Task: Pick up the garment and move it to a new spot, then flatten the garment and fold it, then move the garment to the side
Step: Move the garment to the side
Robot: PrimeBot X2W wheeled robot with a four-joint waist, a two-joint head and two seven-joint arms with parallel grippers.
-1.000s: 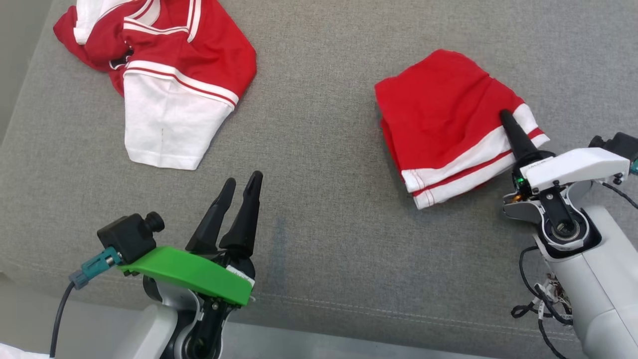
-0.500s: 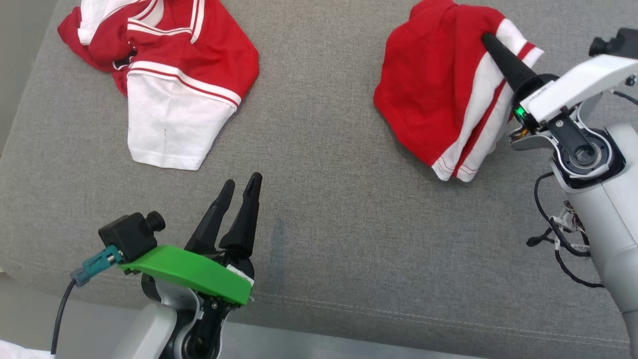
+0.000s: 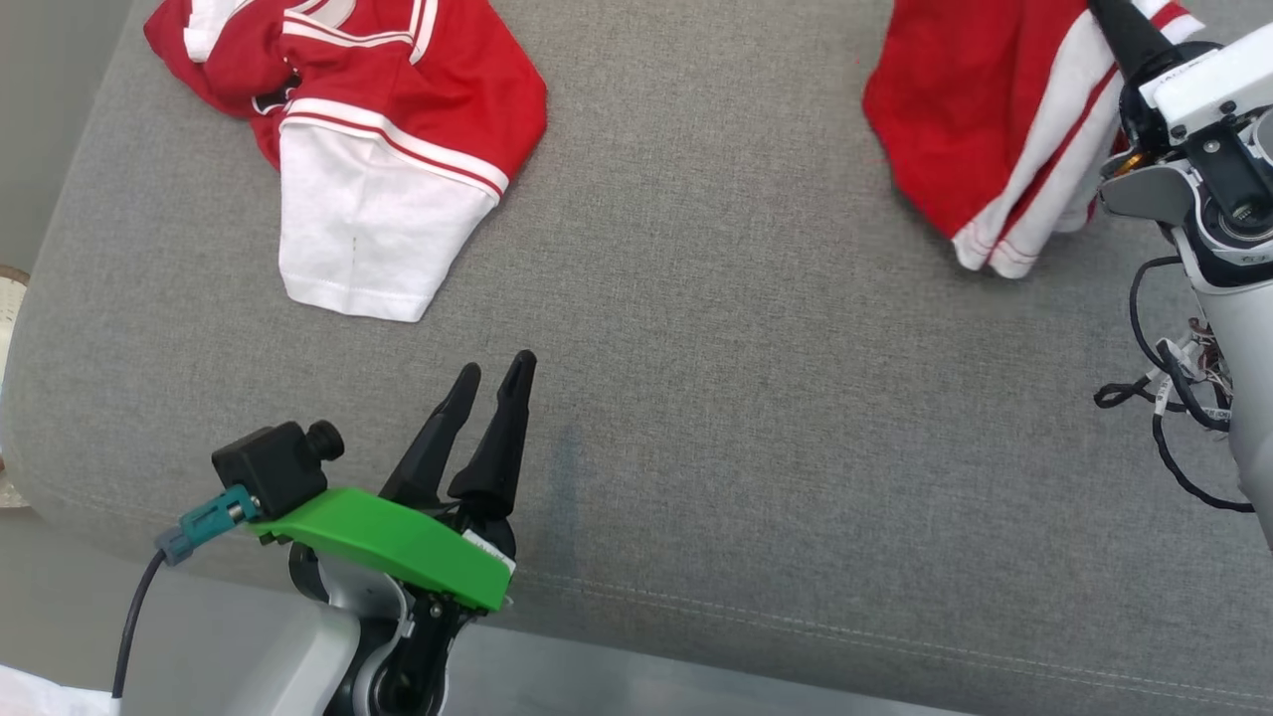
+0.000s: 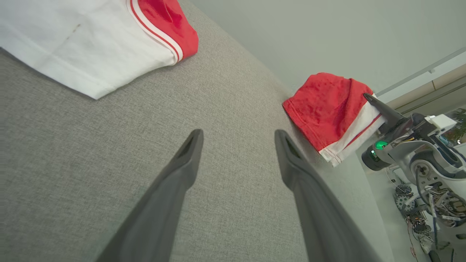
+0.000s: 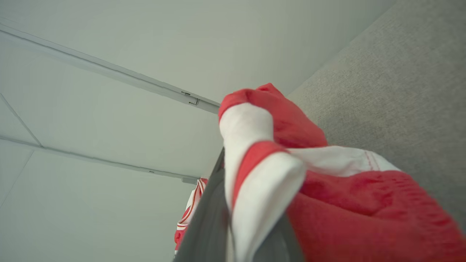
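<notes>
Grey cushion (image 3: 746, 348) in the head view: the right gripper (image 3: 1112, 18), top right, grips the garment (image 3: 955, 109). Left wrist view: the left gripper (image 4: 238, 134) stands wide, holding nothing. Right wrist view: garment bunched between closed fingers (image 5: 205, 225).

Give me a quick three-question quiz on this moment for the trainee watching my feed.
1. True or false: the left hand is shut on cloth.
2. The right hand is shut on: A) the folded red-and-white garment, B) a towel, C) nothing.
3. Where in the head view does the crumpled garment lie on the grey cushion?
Key: 1 false, it is open and empty. 2 A. 3 upper left.
</notes>
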